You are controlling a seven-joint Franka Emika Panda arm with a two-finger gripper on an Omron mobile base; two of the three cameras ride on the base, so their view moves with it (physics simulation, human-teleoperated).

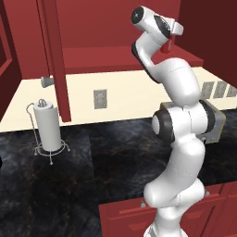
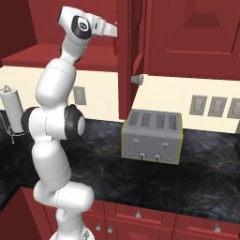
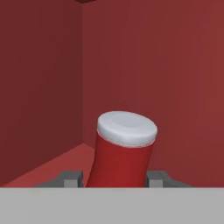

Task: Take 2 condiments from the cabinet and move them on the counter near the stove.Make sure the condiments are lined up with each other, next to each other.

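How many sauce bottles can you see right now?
1: the red bottle with a white cap, inside the cabinet, sits between the gripper fingertips. A second one may be hidden from these cameras.

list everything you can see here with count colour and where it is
red bottle: 1, red with white cap, inside the cabinet, between the fingertips
cabinet: 1, dark red, on the wall above the counter, door open
counter: 1, black with faint golden veins, below the cabinet
toaster: 1, steel with yellow edges, on the counter by the wall
paper towel roll: 1, white on a wire stand, on the counter to the left
wall outlets: several, grey, on the cream wall
drawers: several, red with round knobs, under the counter
gripper: 1, dark fingertips either side of the red bottle, up in the cabinet
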